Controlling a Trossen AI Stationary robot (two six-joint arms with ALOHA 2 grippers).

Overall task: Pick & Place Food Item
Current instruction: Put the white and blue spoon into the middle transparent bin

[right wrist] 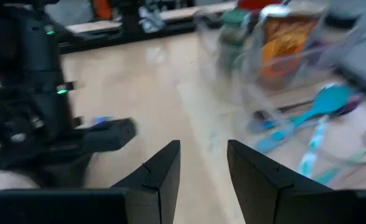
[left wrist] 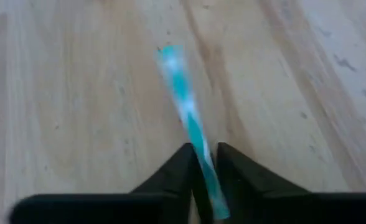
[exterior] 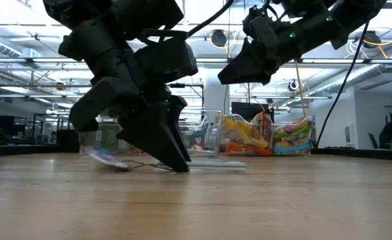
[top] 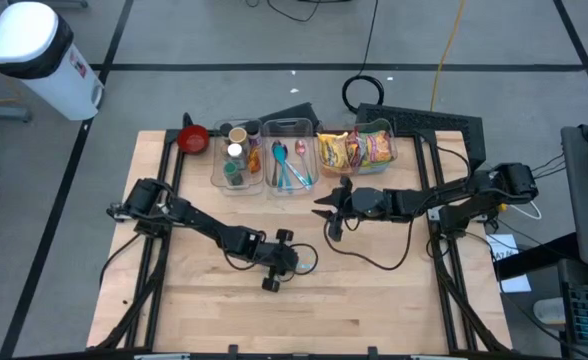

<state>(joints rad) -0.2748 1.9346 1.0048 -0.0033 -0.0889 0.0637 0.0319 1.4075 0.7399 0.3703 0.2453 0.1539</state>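
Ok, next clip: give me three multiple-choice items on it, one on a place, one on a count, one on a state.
1. Where is the left pincer?
A. over the bins
B. low at the table middle
C. off the table
2. How many clear bins line the far edge?
A. one
B. three
C. five
3. What is between the left pincer's fingers?
A. a teal utensil handle
B. a snack bag
C. nothing

B: the high view shows it mid-table.
B: three side by side.
A: the left wrist view shows the handle between them.
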